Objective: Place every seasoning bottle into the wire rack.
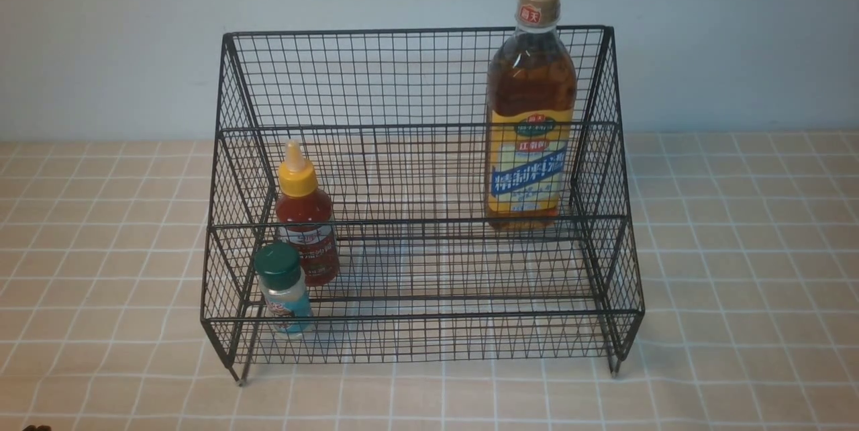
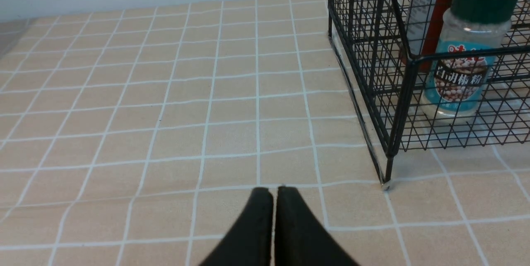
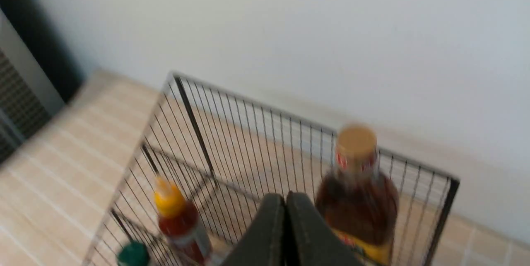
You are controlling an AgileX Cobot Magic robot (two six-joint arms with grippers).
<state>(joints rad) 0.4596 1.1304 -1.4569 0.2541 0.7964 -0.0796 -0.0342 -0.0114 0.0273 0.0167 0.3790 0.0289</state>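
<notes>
**All three bottles stand upright in the rack**

Front: shaker (image 1: 284, 290) and red bottle (image 1: 305, 216) at the rack's (image 1: 423, 129) left end, amber bottle (image 1: 530, 115) right.

Left wrist: left gripper (image 2: 273, 193) pressed together, empty, outside the left front corner.

Right wrist: right gripper (image 3: 285, 199) pinched together, empty, above.

A: How many racks are shown?
B: One black wire rack (image 1: 416, 82).

A: How many bottles?
B: Three, one of each kind: one small clear shaker (image 1: 284, 290) with a green cap, one red squeeze bottle (image 1: 305, 216) with a yellow nozzle, and one tall amber bottle (image 1: 530, 109) with a tan cap.

A: How many caps?
B: Three, one per bottle.

A: How many grippers appear?
B: Two: the left gripper (image 2: 274, 191) in the left wrist view, and the right gripper (image 3: 285, 197) in the right wrist view.
</notes>
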